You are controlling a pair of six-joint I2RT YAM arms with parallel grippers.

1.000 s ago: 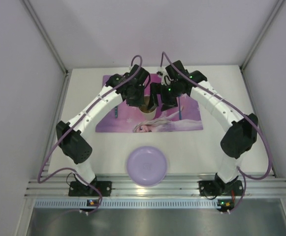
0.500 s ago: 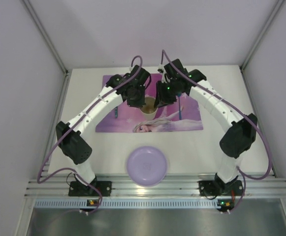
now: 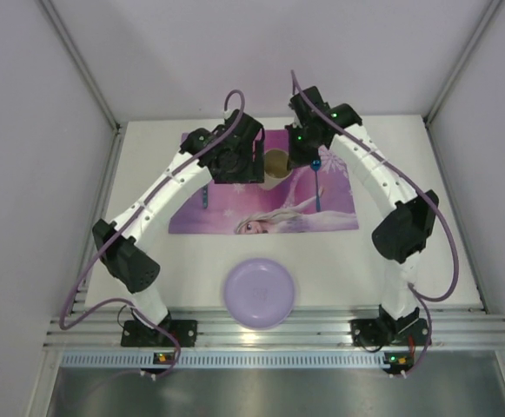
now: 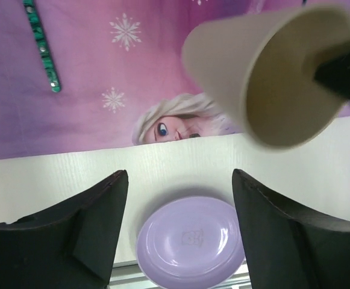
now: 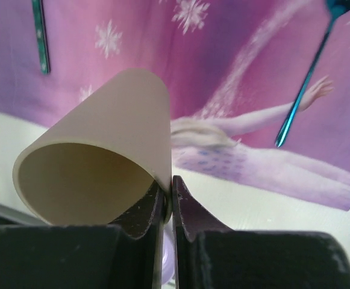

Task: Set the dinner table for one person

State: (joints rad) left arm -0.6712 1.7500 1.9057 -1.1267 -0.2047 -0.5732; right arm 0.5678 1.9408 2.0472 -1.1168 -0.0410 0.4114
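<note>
Since one second ago, the right arm has reached further back, and the cup (image 3: 275,162) has gone with it from the middle of the placemat (image 3: 226,208) toward its far edge. The right hand (image 5: 165,195) is pressed together on the cup's wall, with one finger inside the rim and one outside. The left hand (image 4: 179,180) is spread wide and holds nothing; it hangs just beside the cup.

In the wrist views the cup seems to be lifted, not standing, with the placemat far under it. A blue spoon (image 3: 319,187) lies on the right part of the placemat and a green-handled utensil (image 3: 205,198) on the left part. The purple plate (image 3: 259,293) sits on the bare surface (image 3: 330,261), near the arm bases and apart from the placemat.

The surface is the white top under all these things, and it fills the space between the walls. I judge it stiff, flat and fixed: nothing to take hold of, only a place to put things down, and probably a little slippery for light items. The cup looks like thin paper, very light and easy to crush, so a gentle pinch at the rim, as now, seems right. It may tip when released.
</note>
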